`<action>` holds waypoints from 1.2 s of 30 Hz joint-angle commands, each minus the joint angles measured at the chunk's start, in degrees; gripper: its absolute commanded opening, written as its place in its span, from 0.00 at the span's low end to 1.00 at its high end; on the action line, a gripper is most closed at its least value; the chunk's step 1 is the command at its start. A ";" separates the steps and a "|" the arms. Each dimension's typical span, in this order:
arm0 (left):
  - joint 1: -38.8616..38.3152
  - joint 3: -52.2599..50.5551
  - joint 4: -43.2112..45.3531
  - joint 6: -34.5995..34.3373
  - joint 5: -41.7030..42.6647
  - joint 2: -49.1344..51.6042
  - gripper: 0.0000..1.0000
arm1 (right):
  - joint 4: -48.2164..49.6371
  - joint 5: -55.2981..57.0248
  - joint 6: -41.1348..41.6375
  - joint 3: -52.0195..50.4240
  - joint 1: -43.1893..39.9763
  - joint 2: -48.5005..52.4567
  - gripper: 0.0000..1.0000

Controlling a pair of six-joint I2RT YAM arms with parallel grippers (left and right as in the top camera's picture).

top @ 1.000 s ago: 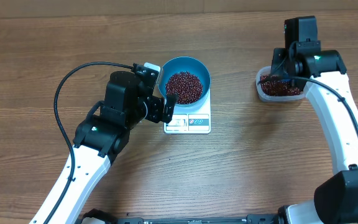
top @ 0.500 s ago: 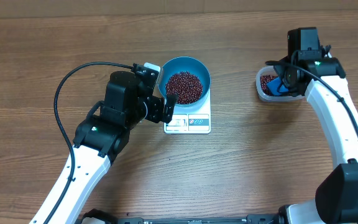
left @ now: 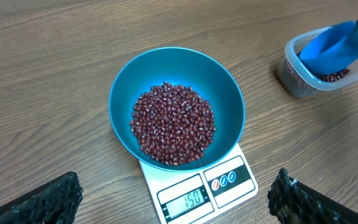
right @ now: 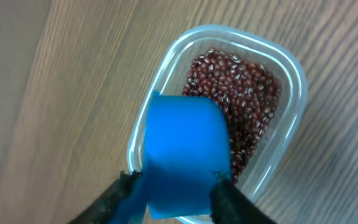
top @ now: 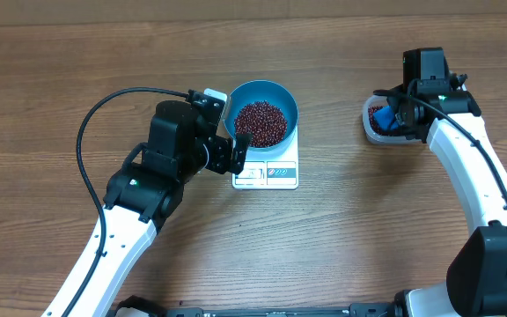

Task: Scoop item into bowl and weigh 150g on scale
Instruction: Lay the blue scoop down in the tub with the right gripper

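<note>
The small blue plastic scoop (right: pixel 182 149) has settled over the clear plastic tub (right: pixel 291 68) by the table's right edge; whether the right gripper (right: pixel 176 193) clamps it, I can't tell. The wide-open left gripper (left: pixel 176 199) could nudge the round teal bowl (left: pixel 229 93) of dark red-brown beans (left: pixel 174 121) on the white square scale (left: pixel 229 180) mid-table.

Overhead camera looks down at a slant on the work area (top: pixel 60 70). Left wrist camera faces bowl (left: pixel 221 87) and scale (left: pixel 229 180) closely, tub (left: pixel 289 74) far right; right wrist camera hangs directly above that tub.

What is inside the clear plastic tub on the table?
The clear tub holds red-brown beans, and a blue scoop lies over them. The scoop covers the beans beneath it, so how deep they lie there cannot be seen.
</note>
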 commanded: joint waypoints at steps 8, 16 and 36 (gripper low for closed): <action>-0.04 1.38 0.13 1.73 -0.11 0.17 0.99 | -2.43 -0.90 -1.99 -0.39 -0.11 -1.53 0.80; -0.04 1.38 0.17 1.73 -0.11 0.17 1.00 | -4.26 -0.83 -2.45 -0.39 -0.13 -1.55 0.87; -0.04 1.38 0.20 1.73 -0.13 0.17 1.00 | -3.82 2.99 -3.17 -0.17 -0.35 -3.91 1.00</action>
